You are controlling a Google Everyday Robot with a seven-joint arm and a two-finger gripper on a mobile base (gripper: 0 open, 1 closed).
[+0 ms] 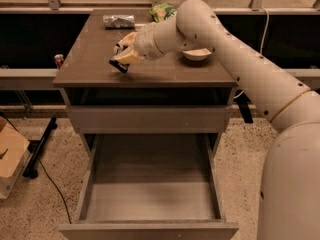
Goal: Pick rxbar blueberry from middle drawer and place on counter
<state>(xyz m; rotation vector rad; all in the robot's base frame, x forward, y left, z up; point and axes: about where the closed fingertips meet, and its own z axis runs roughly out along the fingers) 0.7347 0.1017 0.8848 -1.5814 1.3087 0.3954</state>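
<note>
The arm point(250, 79) reaches in from the right across the counter point(87, 64). Below it, the drawer point(150, 204) is pulled out toward the near side. At the far edge lie a green bag point(161, 11) and a foil packet point(118, 20). A white bowl point(196, 54) sits under the arm. The gripper point(123, 60) hangs over the counter's left half, releasing the bar point(119, 67), whose low end is at the surface.
</note>
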